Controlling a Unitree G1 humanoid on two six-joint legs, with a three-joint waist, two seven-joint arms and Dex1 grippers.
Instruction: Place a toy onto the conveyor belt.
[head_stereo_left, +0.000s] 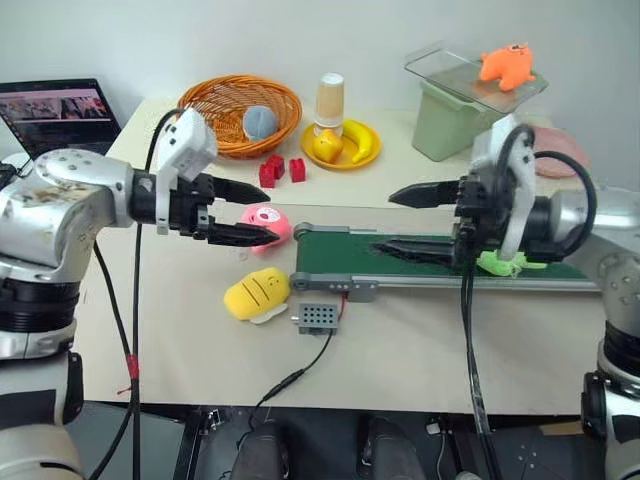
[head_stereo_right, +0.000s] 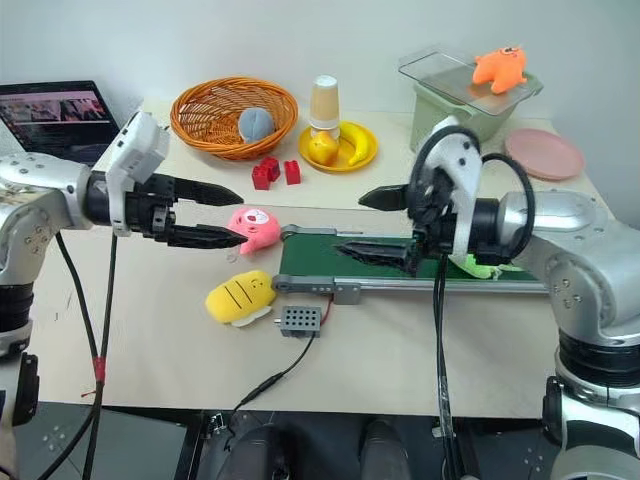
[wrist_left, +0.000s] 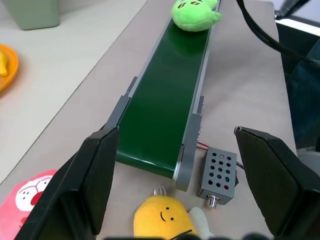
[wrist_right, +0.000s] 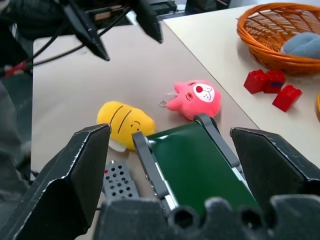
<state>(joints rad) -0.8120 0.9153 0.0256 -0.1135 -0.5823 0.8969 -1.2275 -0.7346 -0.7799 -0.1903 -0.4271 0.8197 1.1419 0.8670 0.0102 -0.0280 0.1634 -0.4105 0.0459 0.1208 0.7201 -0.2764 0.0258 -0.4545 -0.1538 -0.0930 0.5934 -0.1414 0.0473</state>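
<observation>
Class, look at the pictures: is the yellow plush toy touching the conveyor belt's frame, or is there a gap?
Apart. In the right eye view, the yellow plush toy seems to meet the end of the conveyor belt, but the left wrist view shows a small gap.

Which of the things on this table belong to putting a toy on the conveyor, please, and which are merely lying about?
Job: conveyor belt, green toy lying on it, pink toy, yellow toy.

Lying about: wicker basket, red bricks, yellow plate, laptop.
</observation>
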